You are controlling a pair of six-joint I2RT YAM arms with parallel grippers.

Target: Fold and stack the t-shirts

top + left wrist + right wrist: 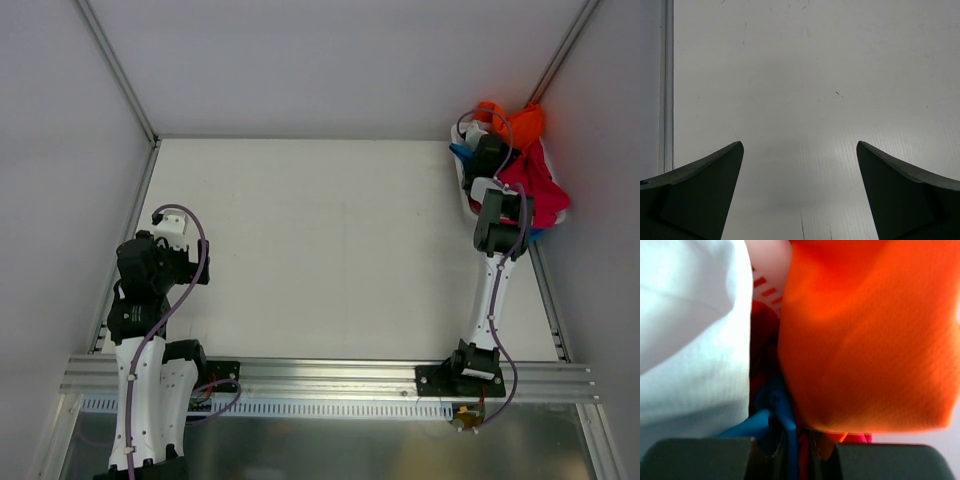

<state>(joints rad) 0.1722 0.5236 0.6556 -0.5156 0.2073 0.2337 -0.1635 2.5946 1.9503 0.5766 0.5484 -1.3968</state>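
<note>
Right gripper (797,440), at the table's (320,250) two o'clock, pinched the blue shirt (777,407). Left gripper (799,145) hung wide open at nine.

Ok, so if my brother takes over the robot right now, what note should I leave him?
Left gripper: open, holding nothing, over the table on the left side.
Right gripper: down in the shirt heap, jaws almost closed with the blue t-shirt between them.
Shirts: the orange t-shirt, white t-shirt, magenta t-shirt and the blue one are bunched in the basket at the far right corner.
Done: nothing folded or stacked.
Left: pull out, fold and stack every shirt.
</note>
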